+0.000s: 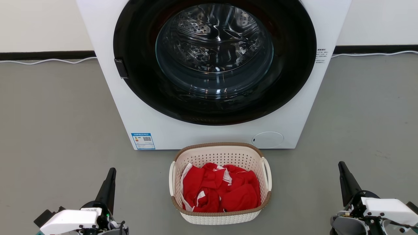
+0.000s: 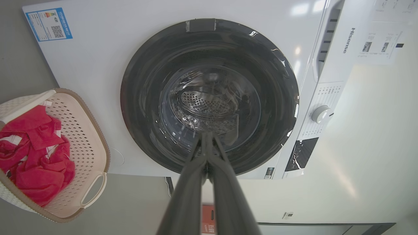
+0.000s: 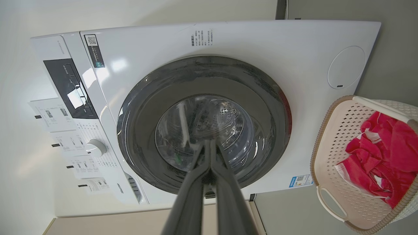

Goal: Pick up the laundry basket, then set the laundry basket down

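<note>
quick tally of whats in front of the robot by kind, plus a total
washing machine: 1
laundry basket: 1
heap of red clothes: 1
grippers: 2, left gripper and right gripper, both shut
total: 5

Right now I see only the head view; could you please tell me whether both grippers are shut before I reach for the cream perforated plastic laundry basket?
Observer: The left wrist view shows the dark two-fingered left gripper shut, jaws pressed together.
Operator: And the right one?
Observer: The right gripper is shut too, tips touching.
Operator: What sits above the door?
Observer: A round white dial on the panel of the white washing machine.
</note>
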### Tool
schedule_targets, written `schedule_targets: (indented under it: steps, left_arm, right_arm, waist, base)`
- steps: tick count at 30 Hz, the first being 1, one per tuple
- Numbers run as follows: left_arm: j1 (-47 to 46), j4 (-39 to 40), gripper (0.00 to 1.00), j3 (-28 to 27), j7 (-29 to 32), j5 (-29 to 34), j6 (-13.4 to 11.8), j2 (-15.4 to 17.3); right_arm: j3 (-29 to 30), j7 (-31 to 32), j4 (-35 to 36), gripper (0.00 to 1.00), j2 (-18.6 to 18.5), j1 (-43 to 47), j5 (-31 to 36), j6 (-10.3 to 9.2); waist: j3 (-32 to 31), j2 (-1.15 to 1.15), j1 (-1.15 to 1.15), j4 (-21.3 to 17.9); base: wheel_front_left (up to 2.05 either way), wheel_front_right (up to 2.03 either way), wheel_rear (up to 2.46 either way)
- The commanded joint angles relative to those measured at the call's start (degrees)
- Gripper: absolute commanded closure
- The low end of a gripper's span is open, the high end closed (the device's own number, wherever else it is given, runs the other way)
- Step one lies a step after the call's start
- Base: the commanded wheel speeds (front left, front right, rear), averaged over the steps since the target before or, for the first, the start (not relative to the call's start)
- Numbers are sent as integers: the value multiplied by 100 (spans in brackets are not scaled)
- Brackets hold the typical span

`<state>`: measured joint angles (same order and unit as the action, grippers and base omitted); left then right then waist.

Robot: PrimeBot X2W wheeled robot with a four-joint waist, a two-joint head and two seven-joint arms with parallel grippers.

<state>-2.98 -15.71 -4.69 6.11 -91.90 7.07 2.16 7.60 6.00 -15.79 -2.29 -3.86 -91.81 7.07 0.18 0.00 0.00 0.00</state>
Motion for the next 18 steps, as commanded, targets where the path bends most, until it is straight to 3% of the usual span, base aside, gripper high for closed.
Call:
schedule_targets:
  steps: [1, 18]
  left_arm:
    - [-321, 165, 100, -182, 36, -29, 42, 72]
    - [-321, 165, 100, -182, 36, -29, 42, 72]
  right_arm:
    - [-110, 46, 177, 100, -59, -232, -38, 42]
    - [-110, 46, 177, 100, -59, -232, -38, 42]
  waist:
    - [0, 0, 0, 0]
    - [0, 0, 0, 0]
  base:
    - [0, 0, 0]
    - [0, 0, 0]
